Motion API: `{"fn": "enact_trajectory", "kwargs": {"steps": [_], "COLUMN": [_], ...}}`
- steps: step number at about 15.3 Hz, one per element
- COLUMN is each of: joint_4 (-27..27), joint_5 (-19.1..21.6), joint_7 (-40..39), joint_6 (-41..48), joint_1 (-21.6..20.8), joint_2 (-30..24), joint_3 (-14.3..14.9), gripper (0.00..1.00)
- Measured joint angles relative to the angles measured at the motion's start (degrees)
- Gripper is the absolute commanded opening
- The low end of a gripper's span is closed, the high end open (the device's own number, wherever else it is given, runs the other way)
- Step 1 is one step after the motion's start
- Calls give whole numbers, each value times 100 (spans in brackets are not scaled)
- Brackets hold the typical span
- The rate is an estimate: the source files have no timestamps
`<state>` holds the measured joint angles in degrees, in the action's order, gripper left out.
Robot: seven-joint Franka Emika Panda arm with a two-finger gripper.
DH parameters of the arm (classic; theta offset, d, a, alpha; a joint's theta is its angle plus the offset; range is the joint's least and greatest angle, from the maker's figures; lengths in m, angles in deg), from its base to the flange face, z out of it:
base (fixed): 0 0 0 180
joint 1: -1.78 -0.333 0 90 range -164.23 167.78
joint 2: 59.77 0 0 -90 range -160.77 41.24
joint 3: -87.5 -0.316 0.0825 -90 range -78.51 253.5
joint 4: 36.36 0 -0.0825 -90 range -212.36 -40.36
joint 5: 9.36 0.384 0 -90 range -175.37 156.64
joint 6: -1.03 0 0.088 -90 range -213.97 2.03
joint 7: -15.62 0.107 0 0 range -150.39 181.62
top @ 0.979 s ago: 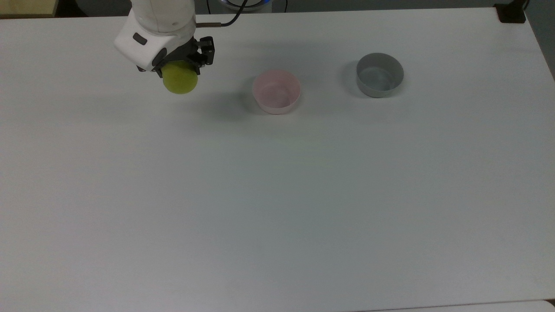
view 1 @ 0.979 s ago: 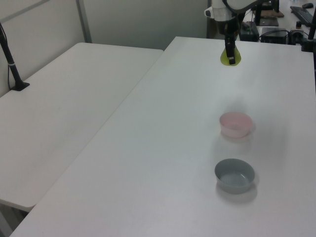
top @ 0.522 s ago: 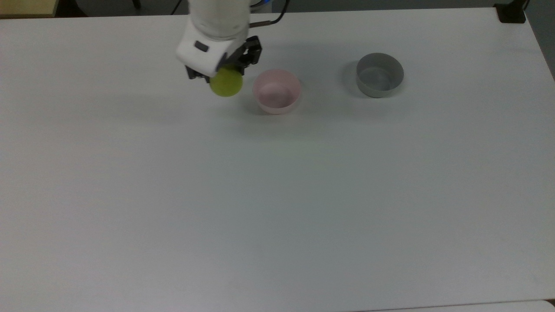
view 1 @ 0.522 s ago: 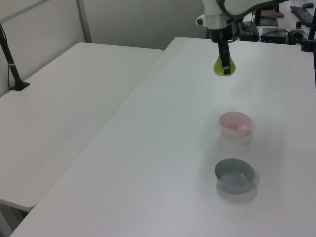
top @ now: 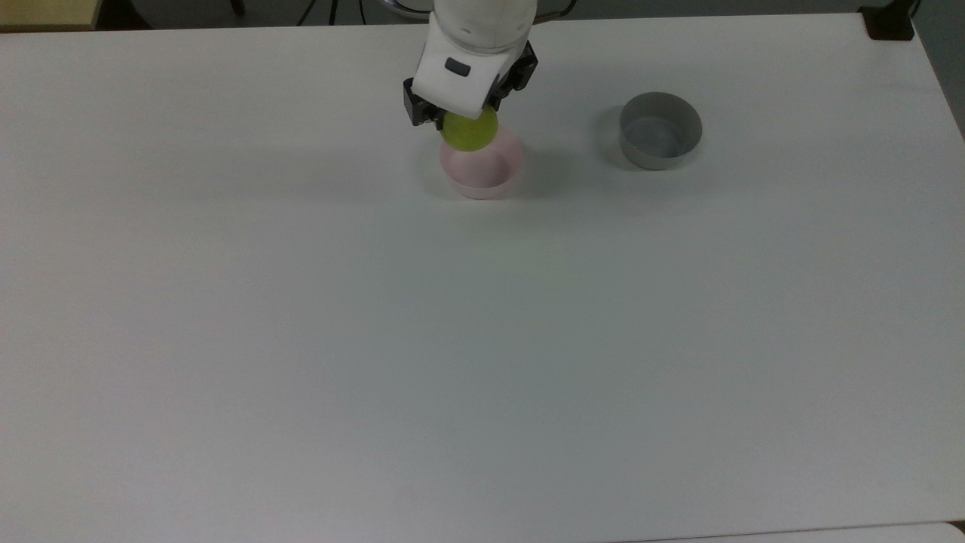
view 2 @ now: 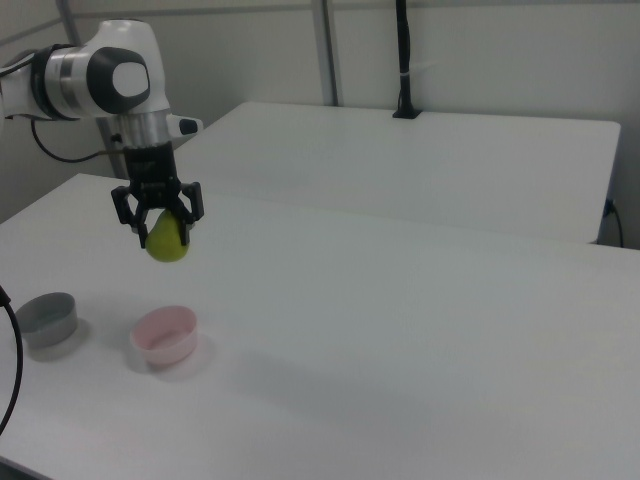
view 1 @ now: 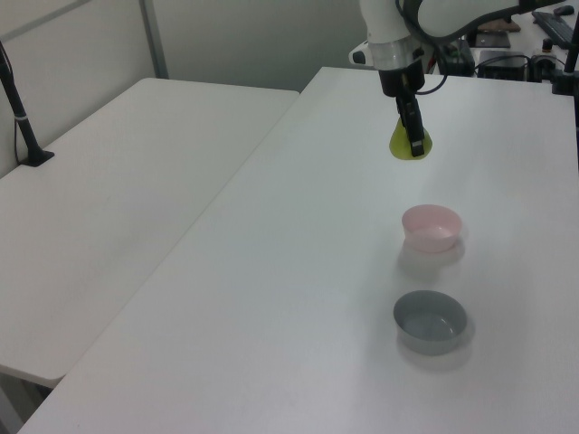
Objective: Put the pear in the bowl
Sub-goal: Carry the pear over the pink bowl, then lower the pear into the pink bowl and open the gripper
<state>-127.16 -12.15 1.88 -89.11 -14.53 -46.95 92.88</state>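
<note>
white table (top: pixel 301 339) filled most of the top view, w/ the robot arm (view 2: pixel 100 75) reaching in over it. landmark: the pale pink bowl (top: pixel 482 175), sitting on the table. a grey bowl (top: pixel 660 130) stood well apart from the pink bowl, toward the top view's right.

what had just changed: the gripper (top: pixel 469 124) had swung across from well off on the top view's left of the pink bowl, and in the top view it hung over the bowl's far rim. it carried the pear (top: pixel 470 130), yellow-green, pinched between the two fingers, which pressed on its sides in the right view. side views put the pear (view 1: pixel 410 145) clear above the pink bowl, not touching it.

meaning for the task: transport looked nearly done; judged remaining work was a small nudge to centre over the bowl, lower, then let go.

vs the earlier frames: 1 s before, the pear was far from the pink bowl; half a sec before, just beside its rim. both bowls stayed put. grip on the pear looked unchanged.
</note>
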Motion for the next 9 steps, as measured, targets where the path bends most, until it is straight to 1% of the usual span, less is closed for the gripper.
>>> {"fn": "enact_trajectory", "kwargs": {"steps": [3, 6, 9], "joint_4": [-114, -249, -322], "joint_5": [0, 0, 0], "joint_7": [7, 7, 7], "joint_6": [218, 227, 227], "joint_1": [-65, -137, -210], "joint_2": [8, 63, 272], "joint_3": [0, -1, 0], "gripper": [24, 24, 24]}}
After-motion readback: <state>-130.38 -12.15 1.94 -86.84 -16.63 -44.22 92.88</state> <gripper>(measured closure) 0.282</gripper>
